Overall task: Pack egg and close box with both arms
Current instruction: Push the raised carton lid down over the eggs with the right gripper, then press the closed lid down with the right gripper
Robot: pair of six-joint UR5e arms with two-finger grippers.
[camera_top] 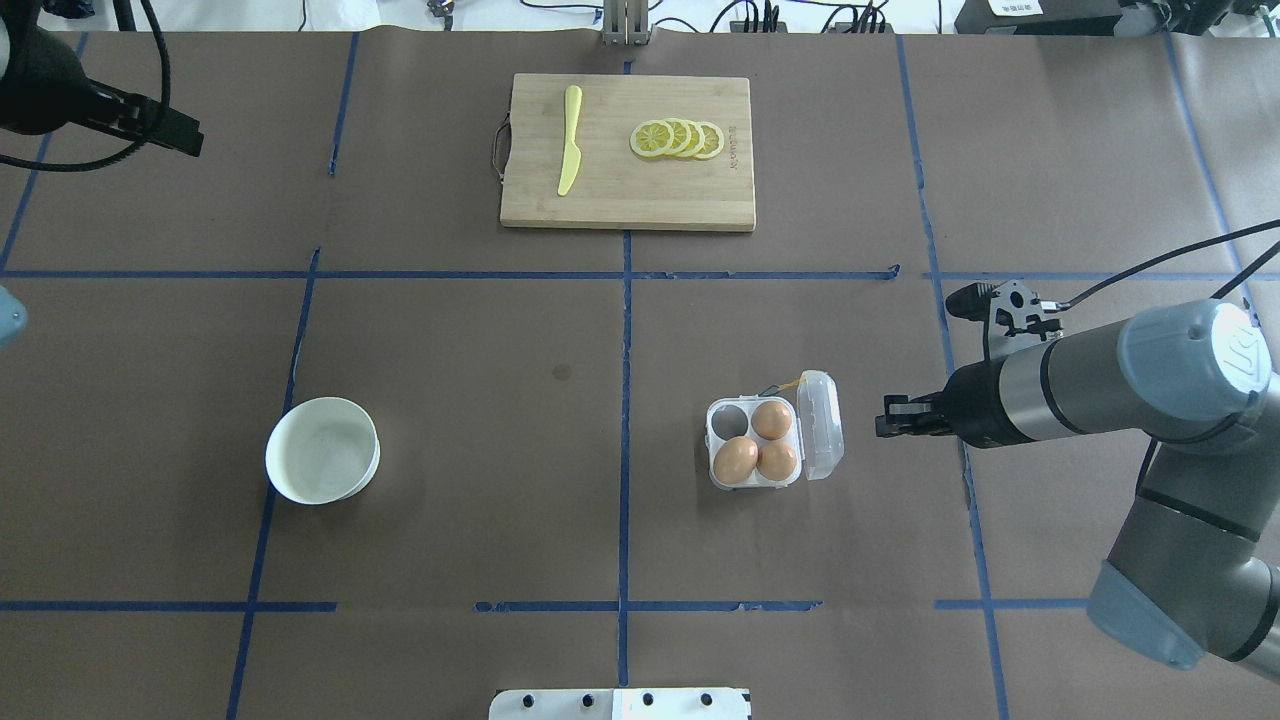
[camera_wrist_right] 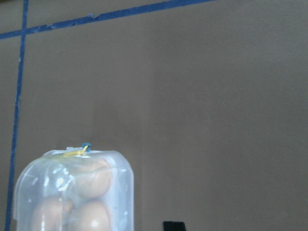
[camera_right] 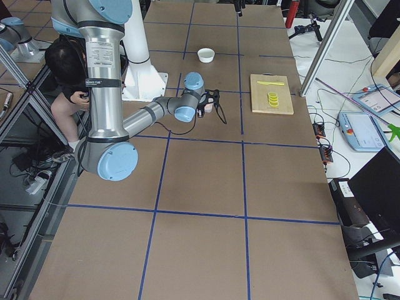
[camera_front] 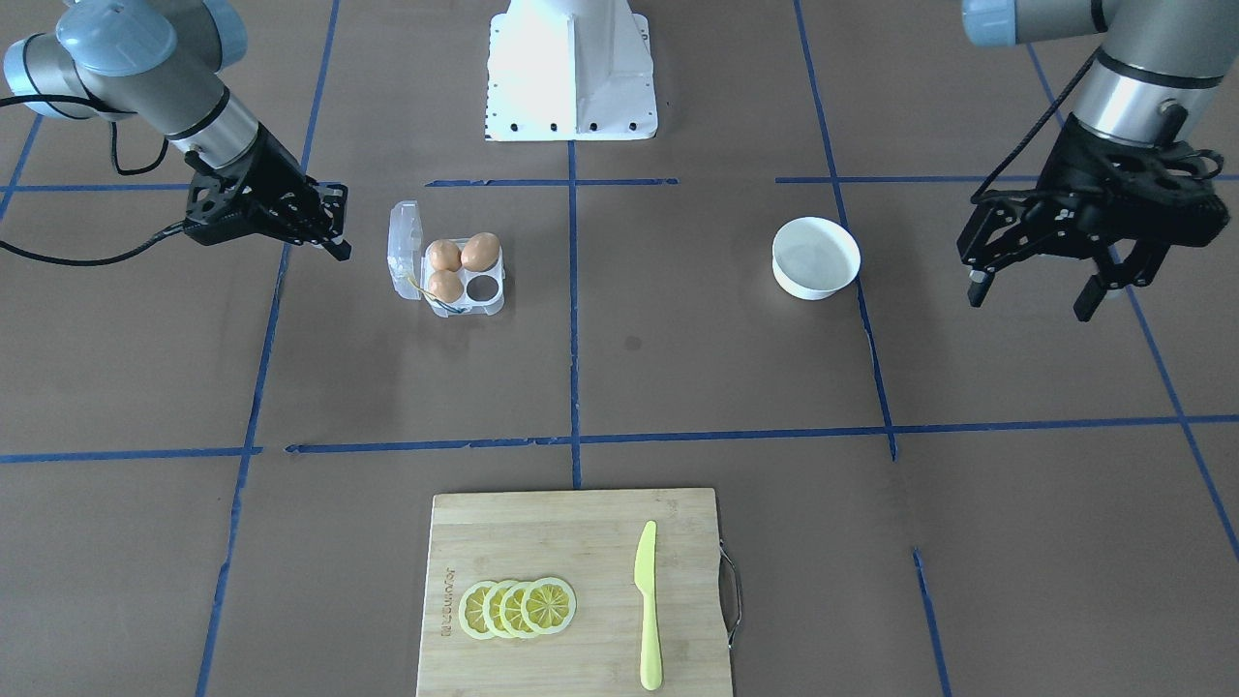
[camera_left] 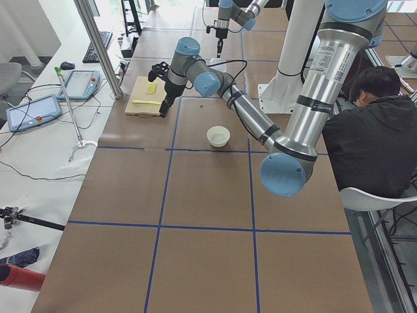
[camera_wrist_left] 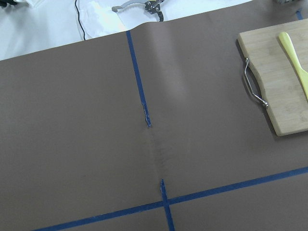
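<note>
The clear box (camera_front: 465, 302) stands with its lid (camera_front: 404, 244) raised open; it also shows in the overhead view (camera_top: 716, 472). Three light-brown eggs sit in its cups, one of them (camera_top: 771, 420) beside the single empty cup (camera_top: 728, 421). A thin yellow cord (camera_top: 790, 383) hangs at the hinge edge. My right gripper (camera_top: 884, 419) is shut and empty, low, just outside the lid. The right wrist view looks at the lid (camera_wrist_right: 72, 192) with eggs behind it. My left gripper (camera_front: 1032, 294) is open and empty, raised far out past the white bowl (camera_front: 816, 257).
The white round bowl (camera_top: 322, 463) is empty. A wooden cutting board (camera_top: 627, 190) at the far edge holds lemon slices (camera_top: 678, 138) and a yellow plastic knife (camera_top: 569, 140). The white pedestal base (camera_front: 571, 73) stands at the robot's side. Blue tape lines cross the brown table.
</note>
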